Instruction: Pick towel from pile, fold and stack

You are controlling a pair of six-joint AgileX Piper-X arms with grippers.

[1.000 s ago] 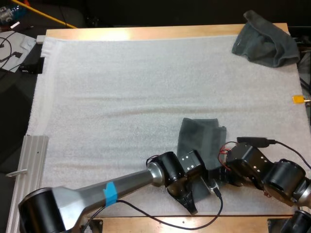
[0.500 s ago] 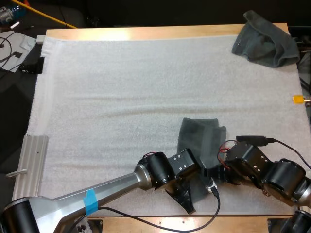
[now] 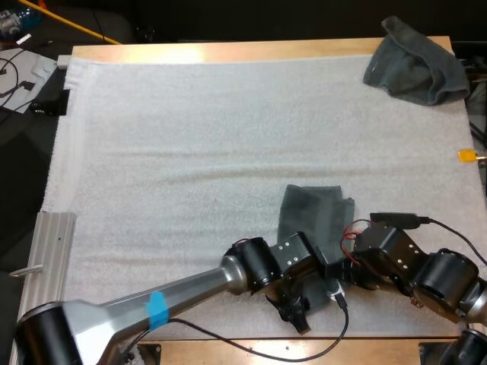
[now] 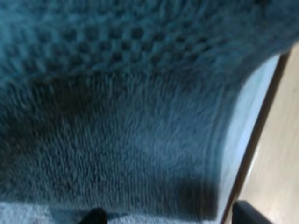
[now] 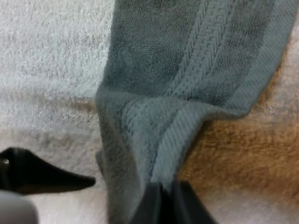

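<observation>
A dark grey-green towel (image 3: 313, 217) lies partly folded on the white mat (image 3: 190, 152) near the front edge. My left gripper (image 3: 298, 312) sits low at the towel's near end. In the left wrist view its fingertips (image 4: 96, 217) stand wide apart, with the towel's nap (image 4: 131, 140) just beyond them and the left gripper (image 4: 170, 215) holding nothing. My right gripper (image 3: 335, 281) is at the same end of the towel. Seen close, the right gripper (image 5: 161, 200) is shut on a gathered fold of the towel (image 5: 187, 79). One finger of the left gripper (image 5: 44, 176) lies beside that fold.
A crumpled towel (image 3: 415, 61) lies at the mat's far right corner. The wooden table edge (image 4: 280, 140) runs close in front of the left gripper. A metal rail (image 3: 47, 258) lies along the mat's left side.
My left gripper's fingers have parted at the towel's near end, and its arm swung slightly left and back. The right arm and the towel have stayed put.
</observation>
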